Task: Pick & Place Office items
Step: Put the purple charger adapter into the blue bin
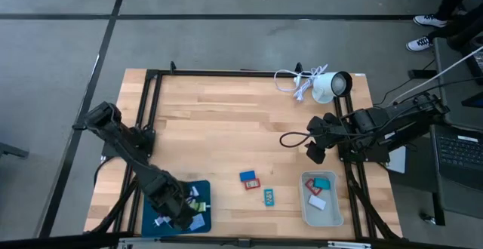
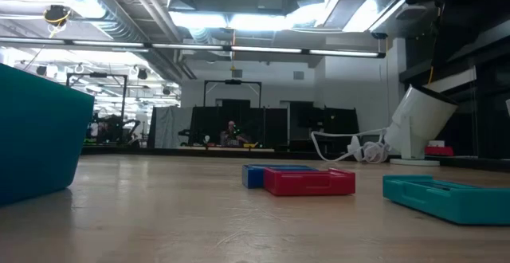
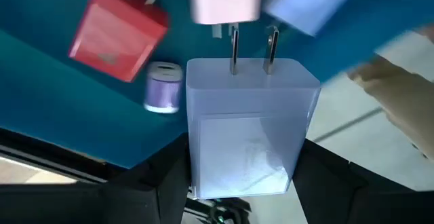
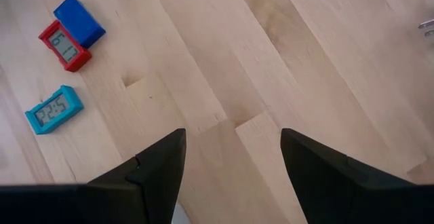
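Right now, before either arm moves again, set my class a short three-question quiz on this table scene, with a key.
1. True or false: the right tool is holding a red piece.
2. Which of these lies loose on the table? A) a teal clock B) a yellow stapler C) a green mug
3. Fill in: the left tool grips a pale blue ____ with two metal prongs.
Key: 1 false, it is open and empty; 2 A; 3 charger.

The teal tray [image 2: 36,135] is cut off at the low view's edge — the left gripper's fingers [image 3: 169,183] show plainly on both sides of the pale charger [image 3: 247,129].
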Controlling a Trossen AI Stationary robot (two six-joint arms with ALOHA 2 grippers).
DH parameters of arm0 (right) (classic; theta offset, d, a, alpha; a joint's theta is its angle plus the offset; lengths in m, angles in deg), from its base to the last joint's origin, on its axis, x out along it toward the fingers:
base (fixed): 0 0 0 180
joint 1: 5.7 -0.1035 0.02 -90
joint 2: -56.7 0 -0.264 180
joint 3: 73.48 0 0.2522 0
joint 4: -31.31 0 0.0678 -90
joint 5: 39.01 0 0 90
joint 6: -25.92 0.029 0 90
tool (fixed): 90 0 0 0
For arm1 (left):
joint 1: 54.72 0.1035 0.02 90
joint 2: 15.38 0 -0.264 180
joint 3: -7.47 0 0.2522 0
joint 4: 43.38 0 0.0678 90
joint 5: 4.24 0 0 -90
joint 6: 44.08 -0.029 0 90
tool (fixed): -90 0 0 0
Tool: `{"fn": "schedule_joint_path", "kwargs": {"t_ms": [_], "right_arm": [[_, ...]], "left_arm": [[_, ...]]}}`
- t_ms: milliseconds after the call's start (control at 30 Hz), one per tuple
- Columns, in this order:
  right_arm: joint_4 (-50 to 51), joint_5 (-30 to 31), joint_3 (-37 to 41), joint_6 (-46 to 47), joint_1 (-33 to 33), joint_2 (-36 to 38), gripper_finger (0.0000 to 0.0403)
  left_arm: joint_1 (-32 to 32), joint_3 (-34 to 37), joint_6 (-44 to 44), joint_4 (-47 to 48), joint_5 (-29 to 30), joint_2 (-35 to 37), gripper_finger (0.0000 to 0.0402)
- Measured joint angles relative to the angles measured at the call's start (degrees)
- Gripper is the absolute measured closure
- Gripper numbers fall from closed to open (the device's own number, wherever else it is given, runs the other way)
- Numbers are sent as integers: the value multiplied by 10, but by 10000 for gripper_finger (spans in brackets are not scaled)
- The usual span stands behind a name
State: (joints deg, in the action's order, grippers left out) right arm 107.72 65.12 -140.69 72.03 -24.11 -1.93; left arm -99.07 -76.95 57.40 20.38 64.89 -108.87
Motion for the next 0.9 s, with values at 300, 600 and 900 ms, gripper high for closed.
{"fn": "schedule_joint_path", "kwargs": {"t_ms": [300, 600, 900], "right_arm": [[0, -1, 0, 25, 0, 0, 158], [0, -2, 0, 53, 0, 0, 158], [0, -2, 0, 63, 0, 0, 158]], "left_arm": [[-21, 105, 56, -167, 26, 1, 190], [-26, 114, 49, -164, 45, 1, 190], [-49, 114, 64, -152, 41, 1, 129]]}}
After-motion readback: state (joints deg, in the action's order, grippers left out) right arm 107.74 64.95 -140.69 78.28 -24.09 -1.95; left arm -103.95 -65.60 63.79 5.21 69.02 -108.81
